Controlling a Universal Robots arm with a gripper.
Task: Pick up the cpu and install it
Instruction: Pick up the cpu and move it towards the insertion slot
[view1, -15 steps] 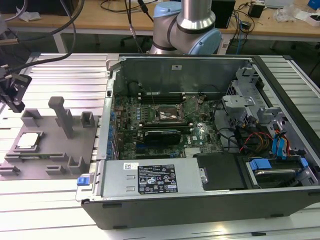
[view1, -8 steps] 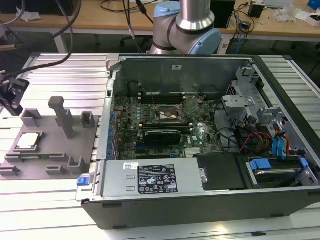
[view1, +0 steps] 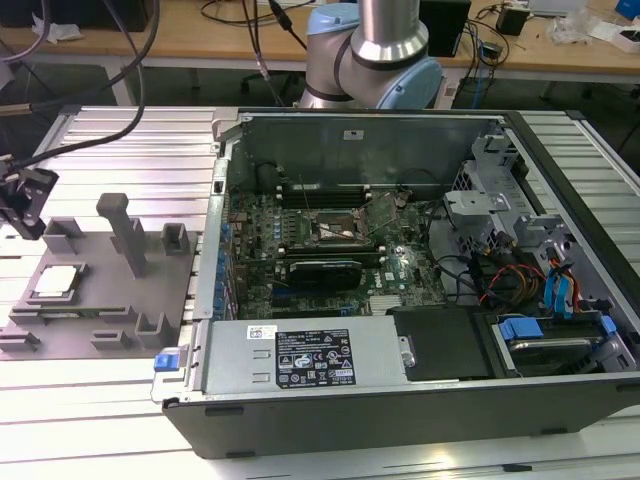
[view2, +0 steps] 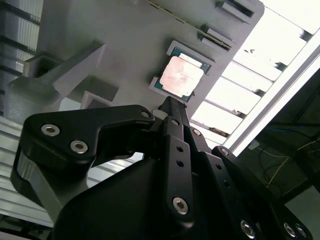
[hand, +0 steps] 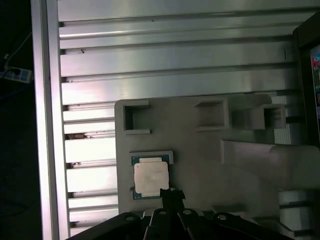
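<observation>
The cpu (view1: 55, 282) lies flat, pale metal top up, in a shallow seat near the exterior view's left end of a grey fixture (view1: 110, 305), which rests on a ribbed aluminium surface (view1: 130, 140). The hand (view1: 28, 212) hangs at the far left edge of the exterior view, raised above the fixture's corner, apart from the cpu and carrying nothing. It is clenched. In the second wrist view, the dark tip of the hand (view2: 169, 102) lines up with one edge of the cpu (view2: 181, 76), whose top catches a bright reflection. In the first wrist view, the hand (hand: 171, 194) likewise meets the edge of the cpu (hand: 150, 177), seated in its low frame on the fixture (hand: 195, 160). An upright post (view1: 125, 232) and several small blocks rise from the fixture to the exterior view's right of the chip. Further right, a little apart from the fixture's edge, an open computer case (view1: 400, 410) lies on its side, motherboard (view1: 400, 270) exposed and a dark socket (view1: 335, 232) near the board's middle. The arm (view1: 375, 45) stands behind the case at upper centre of the exterior view, and black cables (view1: 130, 60) trail across the upper left.
</observation>
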